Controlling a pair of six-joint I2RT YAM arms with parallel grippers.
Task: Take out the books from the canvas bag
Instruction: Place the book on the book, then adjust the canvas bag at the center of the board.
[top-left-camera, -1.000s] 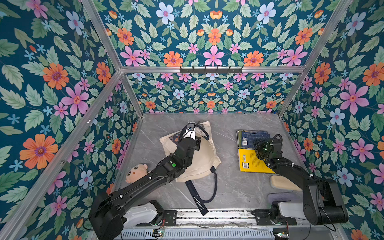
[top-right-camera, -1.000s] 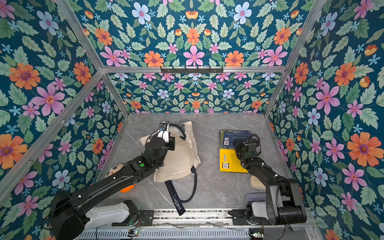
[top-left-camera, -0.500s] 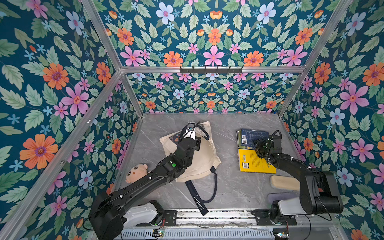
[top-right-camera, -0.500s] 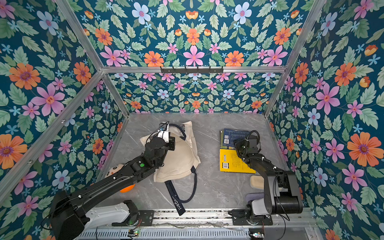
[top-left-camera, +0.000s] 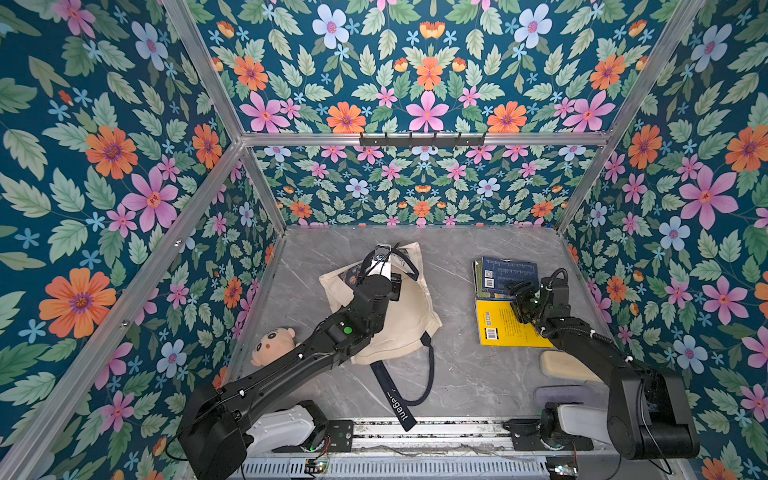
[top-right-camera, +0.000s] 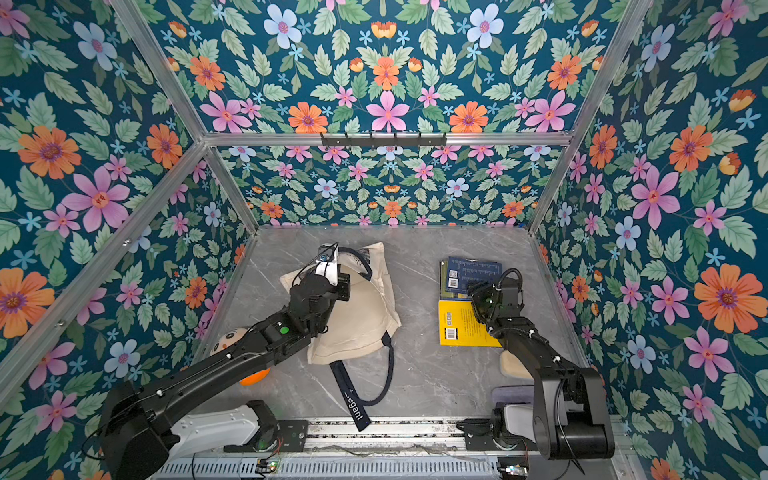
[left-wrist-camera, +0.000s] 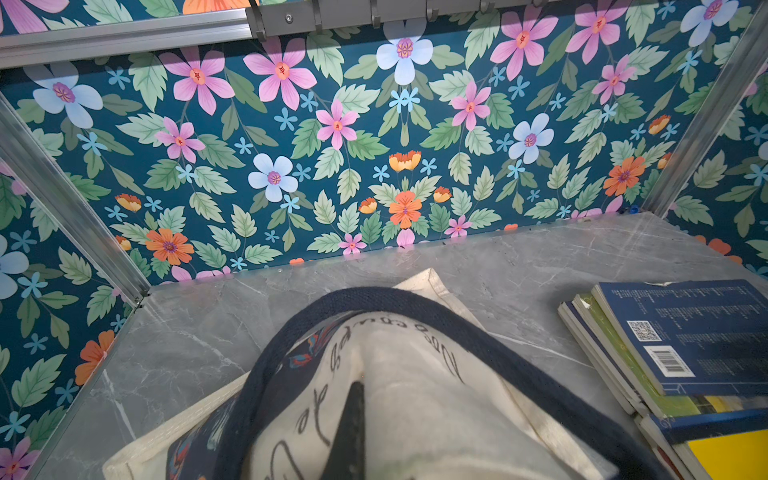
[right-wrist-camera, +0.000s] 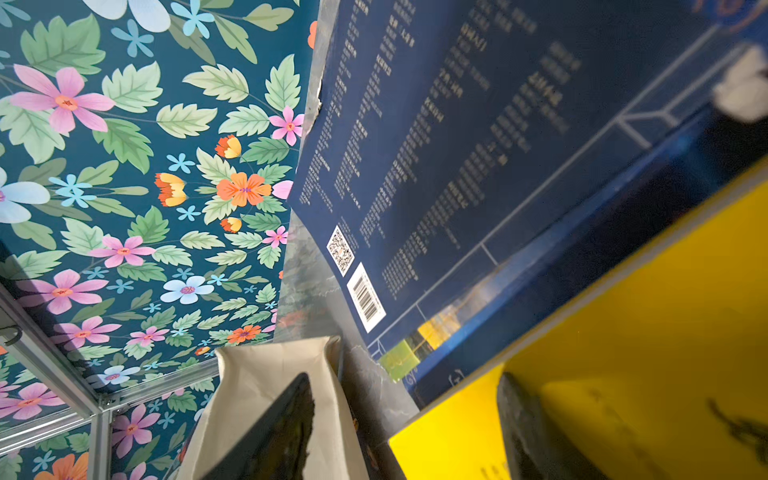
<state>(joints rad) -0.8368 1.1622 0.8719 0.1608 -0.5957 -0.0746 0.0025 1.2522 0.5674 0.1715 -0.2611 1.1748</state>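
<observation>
**Bag Pinched, Books Out on the Desk**

The left hand was clenched on a raised fold of the canvas bag. The bag lay slumped on the grey desk, left of centre, with its navy strap running to the front edge. The right hand was released, its fingers apart with nothing between them. It hovered where a stack of dark blue books met a yellow book on the desk's right side. A plush doll lay by the left wall. Whether any book sat inside the bag could not be told.
</observation>
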